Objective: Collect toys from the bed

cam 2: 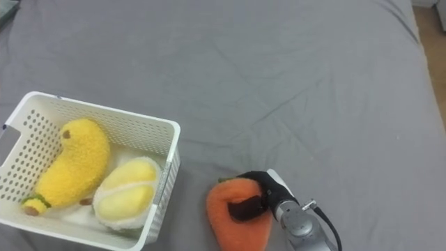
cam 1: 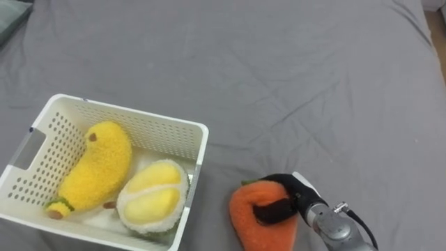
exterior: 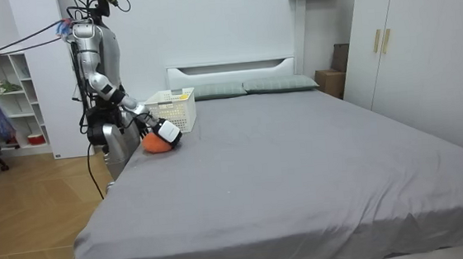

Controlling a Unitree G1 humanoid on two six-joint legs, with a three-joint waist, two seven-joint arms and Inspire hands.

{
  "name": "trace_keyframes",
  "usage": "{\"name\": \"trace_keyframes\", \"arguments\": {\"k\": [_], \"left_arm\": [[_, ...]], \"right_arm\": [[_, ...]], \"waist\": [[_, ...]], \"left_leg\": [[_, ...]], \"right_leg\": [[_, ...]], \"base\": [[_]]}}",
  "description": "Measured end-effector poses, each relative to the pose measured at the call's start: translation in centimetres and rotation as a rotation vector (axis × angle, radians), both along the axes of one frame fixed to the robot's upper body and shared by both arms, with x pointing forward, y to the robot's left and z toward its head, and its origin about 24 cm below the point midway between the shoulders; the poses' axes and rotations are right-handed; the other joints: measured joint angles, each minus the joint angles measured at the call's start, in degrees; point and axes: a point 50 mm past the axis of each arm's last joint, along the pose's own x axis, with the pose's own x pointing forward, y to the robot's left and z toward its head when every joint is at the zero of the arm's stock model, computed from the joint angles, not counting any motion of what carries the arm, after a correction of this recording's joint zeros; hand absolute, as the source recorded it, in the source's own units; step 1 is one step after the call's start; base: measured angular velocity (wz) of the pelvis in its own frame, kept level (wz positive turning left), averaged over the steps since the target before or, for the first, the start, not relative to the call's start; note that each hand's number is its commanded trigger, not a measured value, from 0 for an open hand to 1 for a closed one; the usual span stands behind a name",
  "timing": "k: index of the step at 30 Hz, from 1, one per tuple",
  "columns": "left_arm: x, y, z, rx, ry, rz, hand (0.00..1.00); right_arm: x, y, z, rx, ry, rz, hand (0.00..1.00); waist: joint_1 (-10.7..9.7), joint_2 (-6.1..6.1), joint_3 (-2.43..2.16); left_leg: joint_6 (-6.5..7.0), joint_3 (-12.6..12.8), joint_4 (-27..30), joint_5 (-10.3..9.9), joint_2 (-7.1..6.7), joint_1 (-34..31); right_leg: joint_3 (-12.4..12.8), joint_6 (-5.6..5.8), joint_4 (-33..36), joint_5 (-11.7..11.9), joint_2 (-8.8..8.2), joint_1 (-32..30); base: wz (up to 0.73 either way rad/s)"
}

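The orange plush toy (cam 1: 247, 226) lies on the grey bed (cam 1: 293, 84) at the lower edge of the eye views, a little right of centre. The right hand (cam 1: 296, 197) comes in from the lower right corner and rests on the toy's upper right side. Its dark fingers are curled over the top of the toy and its thumb is pressed across the front, so the hand is clasped round the plush. The toy still touches the sheet.

Just left of the toy, near it but apart, a white perforated basket (cam 1: 139, 115) sits in the lower left of the frame. A yellow banana plush (cam 1: 97, 167) lies along the basket's left side. A pale yellow durian plush (cam 1: 152, 199) lies in its right part, touching the banana plush. The sheet above and to the right shows only wrinkles.

In the room view the robot stands at the side of the bed, at the left of the picture, with its arm reaching down to the toy beside the basket. Two pillows (exterior: 278, 84) lie against a white headboard (exterior: 231, 67) further back. A pale wardrobe (exterior: 424, 48) fills the right side.
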Motion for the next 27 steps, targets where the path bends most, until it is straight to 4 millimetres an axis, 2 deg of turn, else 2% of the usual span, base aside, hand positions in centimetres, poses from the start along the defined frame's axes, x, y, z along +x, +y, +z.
{"name": "trace_keyframes", "arguments": {"k": [12, 20, 27], "left_arm": [[0.0, 0.0, 0.0, -0.015, -0.001, 0.003, 0.0], [-0.2, 0.1, 0.0, -0.017, 0.002, 0.007, 0.0], [-0.8, 0.4, -0.1, -0.014, 0.008, 0.046, 0.0]], "right_arm": [[-0.1, 0.0, -0.1, -0.042, 0.023, 0.047, 1.0], [-0.9, -0.1, -0.6, -0.04, 0.044, 0.045, 1.0], [0.0, 0.2, 1.5, -0.014, -0.056, 0.045, 1.0]], "waist": [[0.47, -0.1, -0.06], [0.66, -0.31, -0.08], [0.63, -0.32, -0.07]], "left_leg": [[0.01, -0.32, 0.35, 0.01, -0.02, 0.42], [0.0, -1.26, 0.62, 0.0, -0.11, 1.8], [0.01, -1.41, 0.45, -0.02, -0.19, 4.51]], "right_leg": [[-0.02, 0.01, -0.11, -0.01, -0.34, 0.79], [-1.21, 0.02, -0.12, -0.01, -0.33, 2.7], [-1.0, 0.03, -0.53, -0.02, -0.08, 5.52]], "base": [[0.0], [0.06], [0.0]]}}
